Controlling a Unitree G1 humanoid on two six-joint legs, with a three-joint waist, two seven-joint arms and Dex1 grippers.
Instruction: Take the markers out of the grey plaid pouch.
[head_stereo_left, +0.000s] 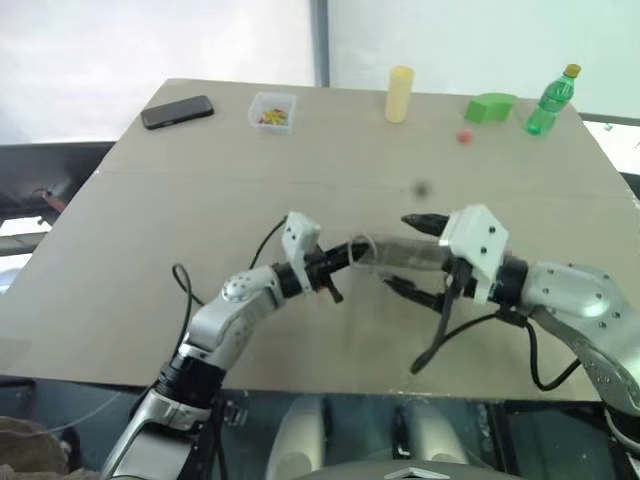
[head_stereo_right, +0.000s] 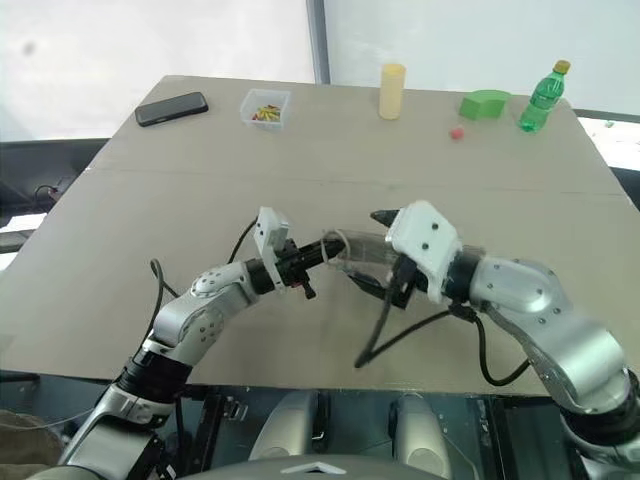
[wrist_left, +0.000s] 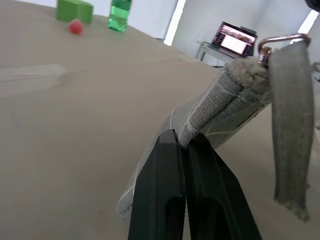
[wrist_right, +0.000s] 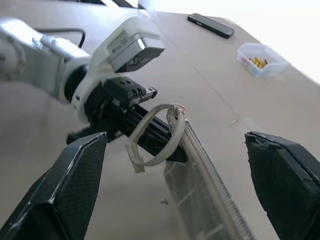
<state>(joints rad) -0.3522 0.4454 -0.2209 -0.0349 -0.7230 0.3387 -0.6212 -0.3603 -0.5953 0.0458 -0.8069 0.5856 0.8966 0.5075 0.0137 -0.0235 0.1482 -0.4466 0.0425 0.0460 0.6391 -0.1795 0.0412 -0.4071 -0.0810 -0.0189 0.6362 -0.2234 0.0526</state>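
Holding the grey plaid pouch (wrist_left: 220, 107) by one end, your left gripper (wrist_left: 182, 145) is clenched on it, zip closed. Right gripper (wrist_right: 175, 165) gapes wide w/ pouch between its jaws, untouched; no markers out yet.

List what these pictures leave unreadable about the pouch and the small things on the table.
- Markers: none can be made out through the grey plaid pouch's clear side; right wrist view.
- Pouch's far end: hidden behind the right gripper; left eye view.
- Clear box: coloured contents too small to identify.
- Left gripper covers the pinched pouch edge; left wrist view.
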